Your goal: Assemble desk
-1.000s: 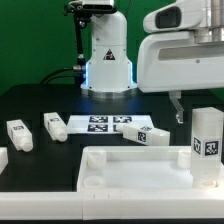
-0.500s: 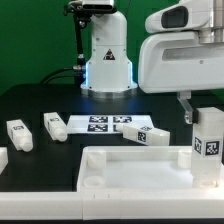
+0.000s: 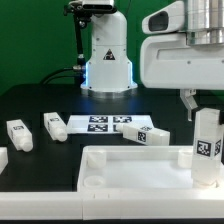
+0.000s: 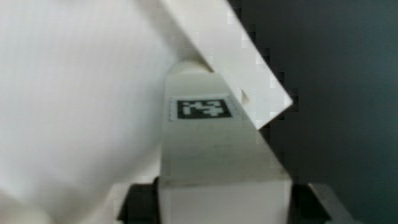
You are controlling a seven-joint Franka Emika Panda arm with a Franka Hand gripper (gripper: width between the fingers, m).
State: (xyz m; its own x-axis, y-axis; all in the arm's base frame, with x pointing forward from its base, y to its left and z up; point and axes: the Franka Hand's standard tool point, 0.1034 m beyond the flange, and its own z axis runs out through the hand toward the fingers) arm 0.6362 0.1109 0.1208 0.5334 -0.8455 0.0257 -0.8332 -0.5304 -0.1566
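White desk panel lies beneath my fingers (image 4: pixel 139 200), which pinch the flat sides of the leg (image 4: pixel 222 150) between them, a part I judge light, stiff and slick.

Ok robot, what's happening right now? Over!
Gripper shut on upright leg. Leg at desk panel corner, exterior view's right. Other legs lying loose behind. Nothing seen blocking.
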